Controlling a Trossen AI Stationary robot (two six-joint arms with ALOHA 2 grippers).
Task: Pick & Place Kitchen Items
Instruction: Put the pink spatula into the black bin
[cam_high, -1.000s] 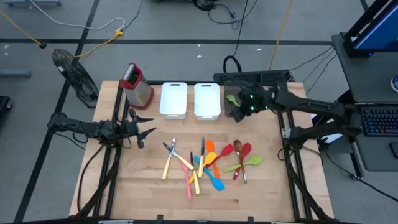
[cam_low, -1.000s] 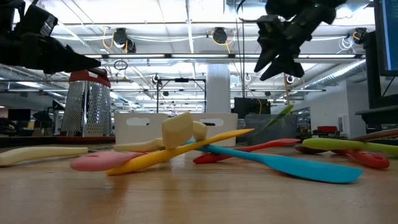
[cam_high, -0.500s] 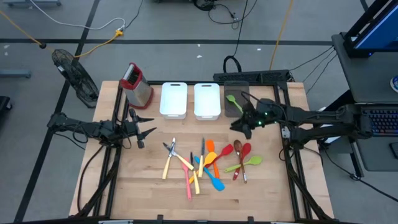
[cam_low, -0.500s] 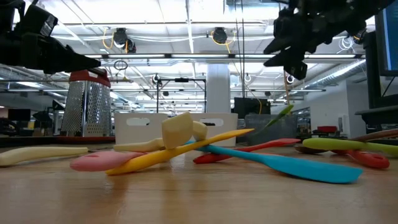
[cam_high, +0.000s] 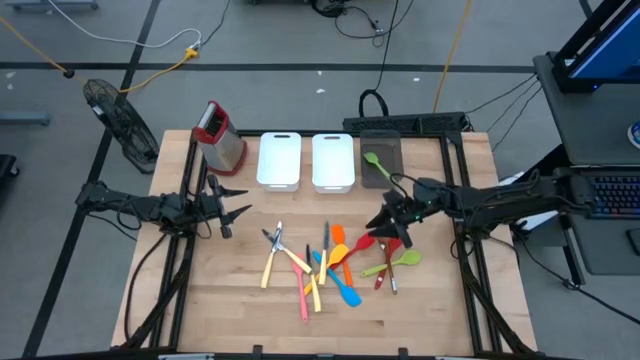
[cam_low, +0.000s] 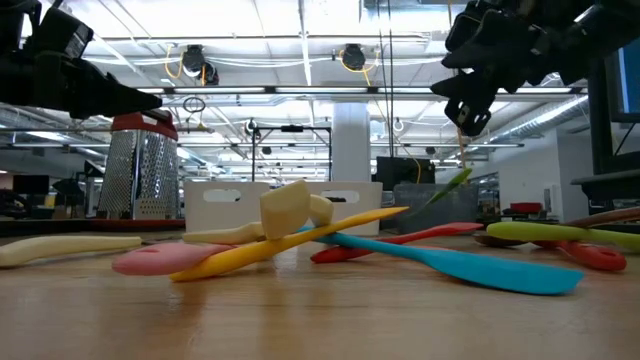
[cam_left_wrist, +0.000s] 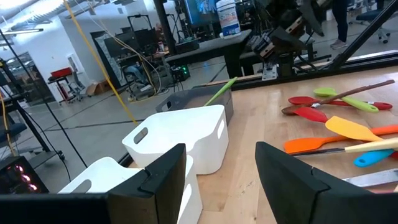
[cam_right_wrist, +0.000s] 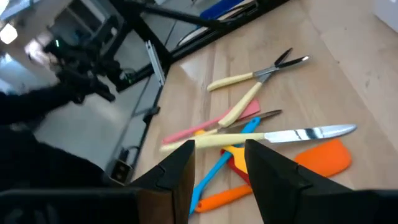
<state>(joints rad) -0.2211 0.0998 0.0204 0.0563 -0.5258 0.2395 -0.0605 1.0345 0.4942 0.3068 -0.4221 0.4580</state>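
The kitchen items lie in a loose pile on the wooden table: two crossed yellow-handled tools, a knife, an orange spatula, a blue spatula, red spoons and a green spoon. Another green spoon leans out of the dark bin. My right gripper hangs open above the red spoons at the pile's right end, nothing between its fingers. My left gripper waits open at the table's left side, pointing level toward the pile.
Two white bins stand side by side at the far edge, left of the dark bin. A red-topped metal grater stands at the far left corner. Bare wood lies near the front edge and left of the pile.
My right gripper has come away from over the dark bin, moving toward the table's near edge and down, and now hangs over the pile's right end. Its wrist has rolled and its fingers have tipped up toward level. The green spoon stays in the dark bin.
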